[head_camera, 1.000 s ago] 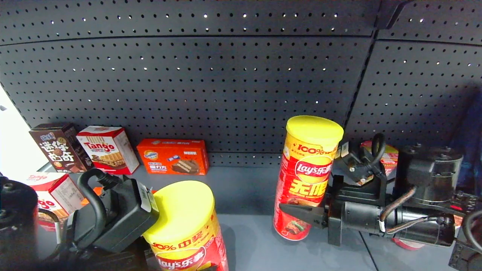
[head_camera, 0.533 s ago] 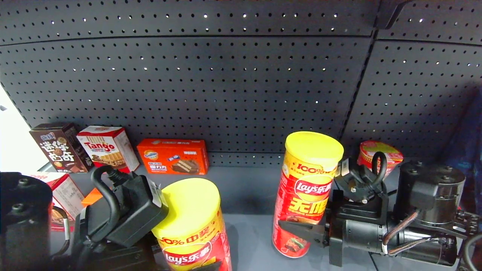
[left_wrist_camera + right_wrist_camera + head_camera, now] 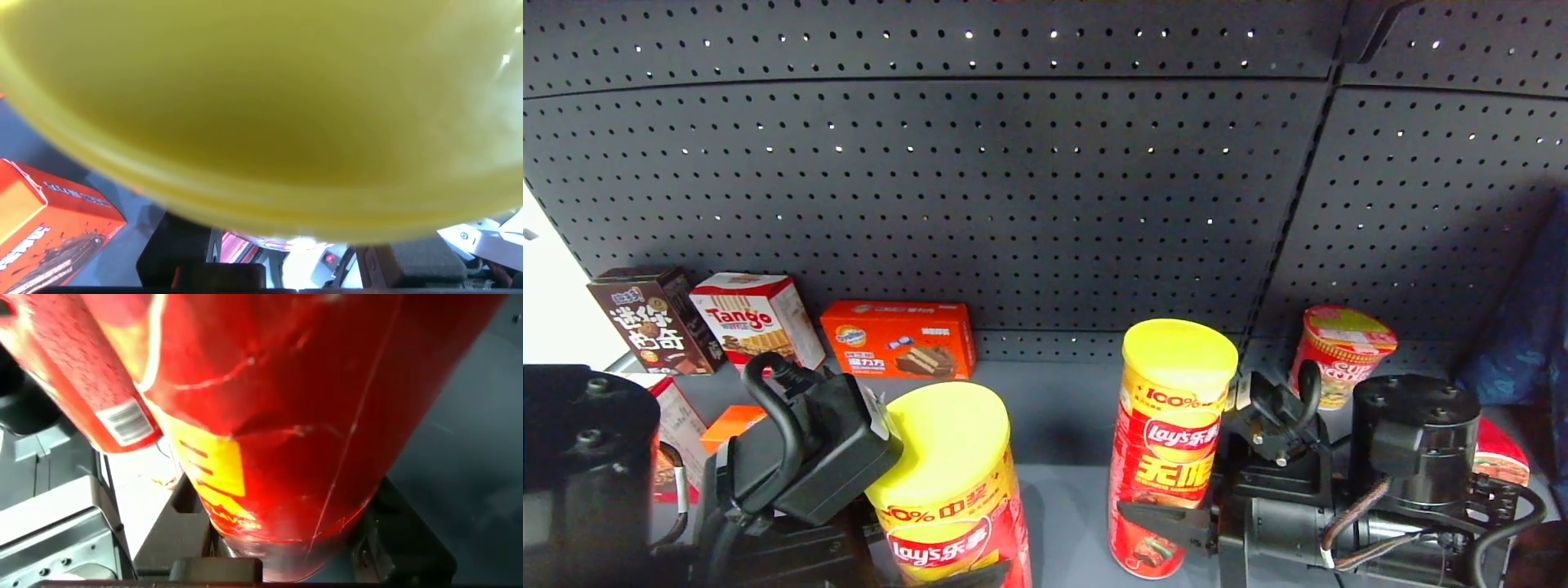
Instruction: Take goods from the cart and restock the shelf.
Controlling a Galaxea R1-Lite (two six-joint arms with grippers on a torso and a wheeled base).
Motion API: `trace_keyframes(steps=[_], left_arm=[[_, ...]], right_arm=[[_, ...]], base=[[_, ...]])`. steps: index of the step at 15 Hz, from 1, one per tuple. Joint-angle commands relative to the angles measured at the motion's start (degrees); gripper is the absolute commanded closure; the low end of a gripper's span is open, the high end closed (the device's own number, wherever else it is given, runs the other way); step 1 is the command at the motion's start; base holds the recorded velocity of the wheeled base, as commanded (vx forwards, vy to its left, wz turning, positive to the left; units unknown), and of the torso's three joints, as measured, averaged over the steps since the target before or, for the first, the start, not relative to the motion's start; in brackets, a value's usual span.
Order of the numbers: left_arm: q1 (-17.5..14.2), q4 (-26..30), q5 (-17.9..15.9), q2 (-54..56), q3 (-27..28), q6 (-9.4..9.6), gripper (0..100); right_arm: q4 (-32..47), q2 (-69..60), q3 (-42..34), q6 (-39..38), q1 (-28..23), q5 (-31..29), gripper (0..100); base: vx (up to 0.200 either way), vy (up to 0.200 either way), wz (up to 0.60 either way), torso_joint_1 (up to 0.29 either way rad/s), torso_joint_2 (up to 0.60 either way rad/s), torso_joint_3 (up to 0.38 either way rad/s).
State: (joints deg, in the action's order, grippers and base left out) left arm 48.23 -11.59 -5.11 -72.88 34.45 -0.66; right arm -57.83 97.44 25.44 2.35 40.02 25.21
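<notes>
Behind, dark pegboard rises from the grey shelf.

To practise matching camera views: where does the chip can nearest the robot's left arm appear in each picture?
Head view: the left chip can stands low, left of centre, beside the upright can.
Left wrist view: its yellow lid spans the picture, very close.
Right wrist view: probably the barcoded red can beyond the near one.
Shared landmark: the grey shelf board.
</notes>
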Motion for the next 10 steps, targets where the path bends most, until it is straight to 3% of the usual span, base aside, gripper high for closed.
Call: trace_keyframes(steps=[1, 10], left_arm=[[-0.06, -0.01, -0.08, -0.16, 0.00, -0.04, 100], [-0.06, -0.01, 0.01, -0.51, 0.00, -0.04, 100]], right_arm=[[-0.44, 2.14, 0.13, 0.02, -0.12, 0.10, 100], [-2.46, 5.83, 1.45, 0.11, -0.21, 0.19, 100]], base=[[0.000, 0.000, 0.00, 0.000, 0.00, 0.000], [0.000, 0.000, 0.00, 0.000, 0.00, 0.000]])
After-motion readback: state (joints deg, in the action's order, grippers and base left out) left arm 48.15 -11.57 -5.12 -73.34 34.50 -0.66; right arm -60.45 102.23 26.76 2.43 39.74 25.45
